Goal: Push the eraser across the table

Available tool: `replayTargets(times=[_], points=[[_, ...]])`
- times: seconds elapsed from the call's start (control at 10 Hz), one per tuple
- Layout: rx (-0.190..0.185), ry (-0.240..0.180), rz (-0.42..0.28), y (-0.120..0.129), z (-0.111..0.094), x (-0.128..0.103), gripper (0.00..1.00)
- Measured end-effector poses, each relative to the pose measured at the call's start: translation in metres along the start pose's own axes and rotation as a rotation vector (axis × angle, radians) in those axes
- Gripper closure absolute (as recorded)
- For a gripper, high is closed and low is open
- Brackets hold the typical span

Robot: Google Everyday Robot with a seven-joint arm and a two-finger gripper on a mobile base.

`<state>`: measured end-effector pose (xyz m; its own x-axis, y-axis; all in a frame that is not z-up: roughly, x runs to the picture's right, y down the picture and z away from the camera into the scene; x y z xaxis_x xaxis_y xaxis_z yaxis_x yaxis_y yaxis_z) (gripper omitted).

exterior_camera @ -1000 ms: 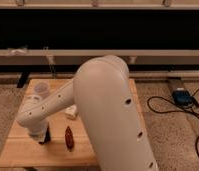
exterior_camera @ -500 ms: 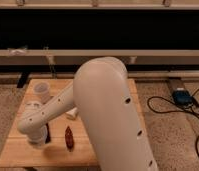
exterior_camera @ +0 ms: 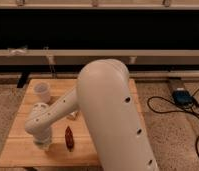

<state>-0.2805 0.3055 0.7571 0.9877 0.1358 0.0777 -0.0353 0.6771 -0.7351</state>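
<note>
The gripper (exterior_camera: pixel 44 145) is held low over the near left part of the light wooden worktop (exterior_camera: pixel 18 152), at the end of the large white arm (exterior_camera: pixel 105 110). Whether it is open or closed cannot be told. The eraser is partly hidden by the arm, near the middle of the worktop. A dark red pepper-like thing (exterior_camera: pixel 69 137) is seen just beside the gripper, and a white cup-like thing (exterior_camera: pixel 42 90) is set near the far left corner.

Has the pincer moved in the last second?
Yes. The pincer, beside the dark red pepper, has shifted slightly toward the near edge of the table.
</note>
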Motion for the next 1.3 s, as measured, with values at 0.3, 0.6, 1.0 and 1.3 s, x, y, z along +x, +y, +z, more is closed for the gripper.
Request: replayTargets(times=[0.3, 0.6, 1.0, 1.3], points=[[0.02, -0.012, 0.005, -0.017, -0.008, 0.002, 1.0], [0.032, -0.02, -0.001, -0.031, -0.014, -0.005, 1.0], [0.035, -0.023, -0.003, -0.049, -0.014, -0.01, 1.0], [0.042, -0.023, -0.008, -0.064, -0.013, -0.014, 1.0]])
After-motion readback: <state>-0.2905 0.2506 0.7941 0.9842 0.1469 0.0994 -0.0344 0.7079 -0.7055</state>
